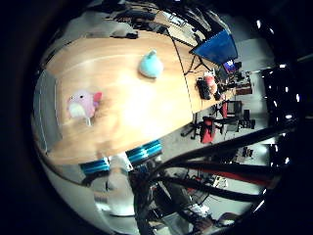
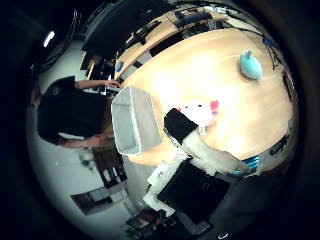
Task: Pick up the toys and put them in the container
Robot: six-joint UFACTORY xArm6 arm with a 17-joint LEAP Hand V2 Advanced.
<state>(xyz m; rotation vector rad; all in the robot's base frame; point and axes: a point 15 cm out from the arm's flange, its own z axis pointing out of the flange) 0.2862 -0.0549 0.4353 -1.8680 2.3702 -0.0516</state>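
A teal toy (image 1: 150, 65) lies on the wooden table (image 1: 117, 122), towards its far side. A pink and white plush toy (image 2: 200, 112) lies nearer the grey container (image 2: 130, 120), which stands at the table's edge. The plush toy also shows in the little finger side view (image 1: 83, 103). My right hand (image 2: 192, 140) is well above the table. A black-tipped white finger reaches straight into the thumb side view beside the plush toy, touching nothing.
A person in black (image 2: 70, 115) is next to the container, one hand by its rim. Beyond the table are chairs, a blue board (image 1: 215, 44) and red stools (image 1: 210, 127). The arm's teal geared parts (image 1: 137, 155) show below the table edge.
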